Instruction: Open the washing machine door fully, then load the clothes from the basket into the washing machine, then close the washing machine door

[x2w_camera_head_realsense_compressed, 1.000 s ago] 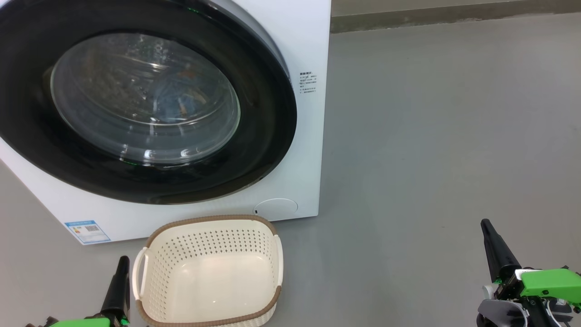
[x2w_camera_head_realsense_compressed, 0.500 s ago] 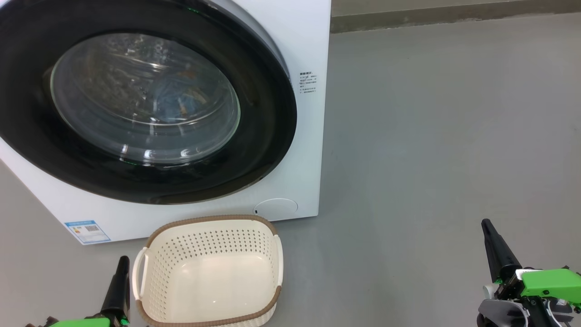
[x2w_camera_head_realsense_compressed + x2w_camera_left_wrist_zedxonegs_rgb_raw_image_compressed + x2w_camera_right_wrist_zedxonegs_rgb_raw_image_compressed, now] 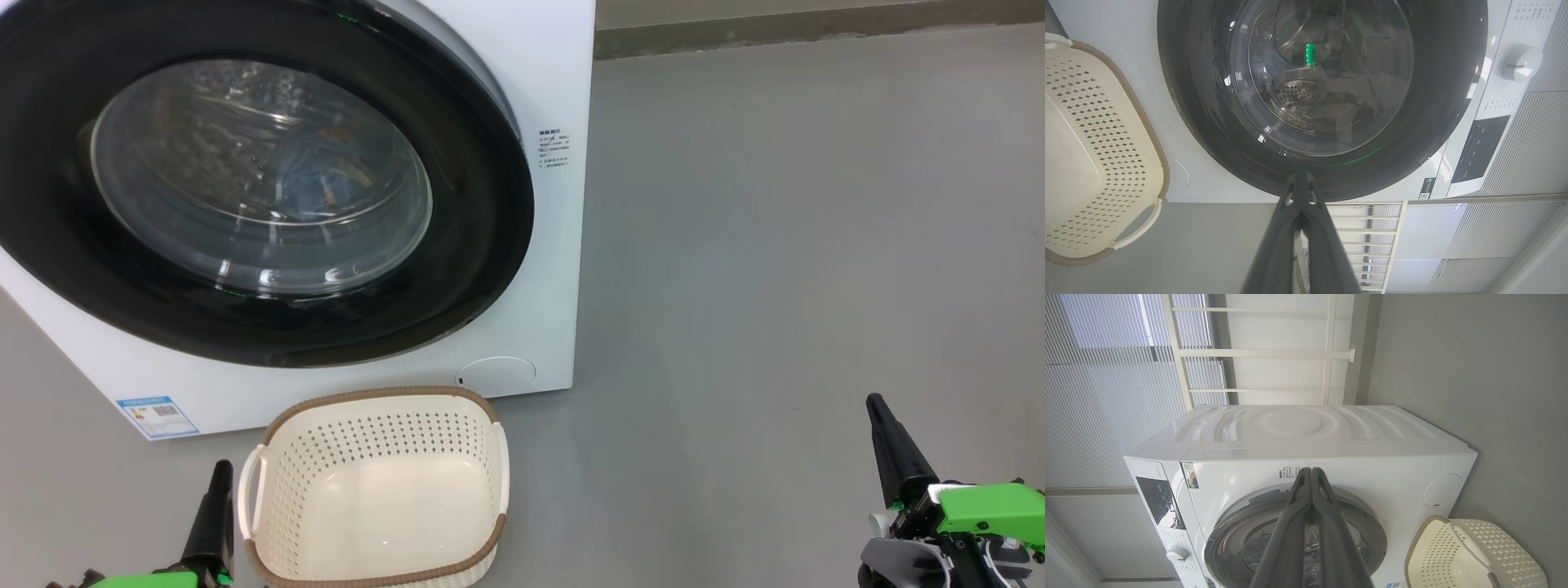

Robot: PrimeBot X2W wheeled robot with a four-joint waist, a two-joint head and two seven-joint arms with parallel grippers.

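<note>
The white washing machine (image 3: 543,269) fills the upper left of the head view. Its glossy black washing machine door (image 3: 478,204) lies flush against the front. Behind the glass I make out the clothes (image 3: 326,175), light blue with orange marks, inside the drum. The cream basket (image 3: 367,394) stands on the floor in front, with nothing in it. My left gripper (image 3: 220,469) is shut, just left of the basket. My right gripper (image 3: 875,402) is shut, far to the right over bare floor. The left wrist view has the door (image 3: 1208,134), basket (image 3: 1098,134) and shut left gripper (image 3: 1300,175).
Grey floor (image 3: 775,245) stretches right of the machine to a wall base (image 3: 816,28). A control knob (image 3: 1521,63) and dark panel sit on the machine's front. Window blinds (image 3: 1106,375) and a white railing (image 3: 1257,353) stand behind the machine (image 3: 1331,428).
</note>
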